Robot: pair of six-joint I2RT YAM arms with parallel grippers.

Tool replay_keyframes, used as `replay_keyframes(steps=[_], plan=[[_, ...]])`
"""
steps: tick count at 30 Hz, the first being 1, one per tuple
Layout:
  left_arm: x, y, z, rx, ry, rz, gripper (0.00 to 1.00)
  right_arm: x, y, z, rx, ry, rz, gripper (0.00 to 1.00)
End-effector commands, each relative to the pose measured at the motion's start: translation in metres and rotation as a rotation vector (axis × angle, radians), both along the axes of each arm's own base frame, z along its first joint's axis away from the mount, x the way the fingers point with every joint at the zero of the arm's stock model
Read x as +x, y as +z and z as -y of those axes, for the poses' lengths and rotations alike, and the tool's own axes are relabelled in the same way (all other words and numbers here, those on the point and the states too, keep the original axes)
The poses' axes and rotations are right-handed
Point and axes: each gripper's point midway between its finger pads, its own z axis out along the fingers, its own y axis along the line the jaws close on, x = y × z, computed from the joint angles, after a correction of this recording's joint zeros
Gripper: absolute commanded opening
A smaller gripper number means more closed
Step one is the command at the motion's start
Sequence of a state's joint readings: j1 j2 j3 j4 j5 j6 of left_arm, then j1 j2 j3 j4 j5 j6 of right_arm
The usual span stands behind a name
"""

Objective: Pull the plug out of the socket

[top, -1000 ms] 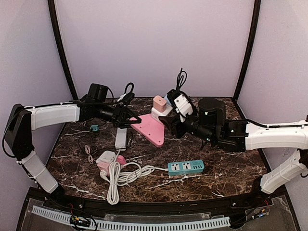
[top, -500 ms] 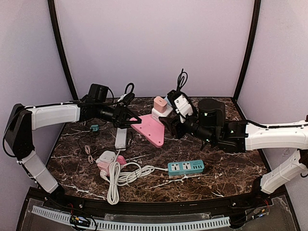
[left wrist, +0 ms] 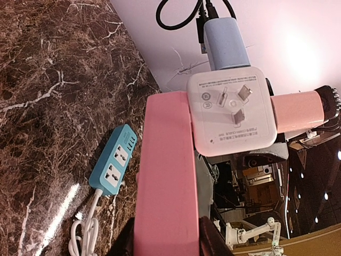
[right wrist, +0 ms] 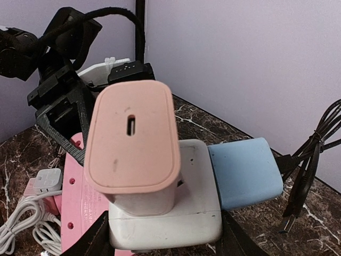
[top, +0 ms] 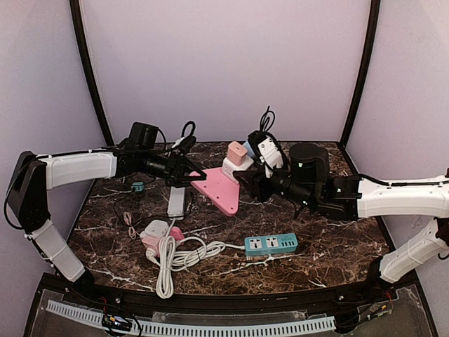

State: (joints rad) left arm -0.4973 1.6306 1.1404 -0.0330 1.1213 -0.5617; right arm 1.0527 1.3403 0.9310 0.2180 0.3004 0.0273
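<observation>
Top external view: looking down on the marble surface (top: 337,239), with both claws close together at its far middle.
Left claw (top: 196,175): clenched on one edge of the pink socket block (top: 219,191), raised off the surface and tilted.
Right claw (right wrist: 165,237): grasping the white cube plug (right wrist: 192,213) by two opposite sides.
Plug: in the right claw, just beside the block's far corner, with three metal prongs bared toward the left wrist camera; cannot tell whether touching the block.
On the plug: pink charger (right wrist: 133,144) seated in one face, blue charger (right wrist: 245,173) in another, with a black cable (right wrist: 306,160) trailing from the blue one.
Foreground: teal power strip (top: 271,243) and coiled white cord (top: 172,256) flat on the surface, well apart from both claws.
</observation>
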Motion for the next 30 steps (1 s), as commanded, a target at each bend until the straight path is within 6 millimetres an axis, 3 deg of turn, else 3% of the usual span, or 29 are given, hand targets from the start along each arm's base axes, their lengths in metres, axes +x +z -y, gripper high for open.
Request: replay_keyframes(steps=[1,13,30], plan=[[-0.009,0.007,0.006,-0.016,-0.047,0.066,0.01,0.006,0.063,0.013,0.246,-0.036,0.047,0.0],[-0.005,0.003,0.005,0.012,-0.02,0.078,0.01,-0.005,0.061,0.007,0.221,-0.006,0.097,0.0],[0.0,-0.008,0.004,0.055,0.008,0.05,0.01,-0.026,0.057,-0.017,0.085,-0.027,0.245,0.0]])
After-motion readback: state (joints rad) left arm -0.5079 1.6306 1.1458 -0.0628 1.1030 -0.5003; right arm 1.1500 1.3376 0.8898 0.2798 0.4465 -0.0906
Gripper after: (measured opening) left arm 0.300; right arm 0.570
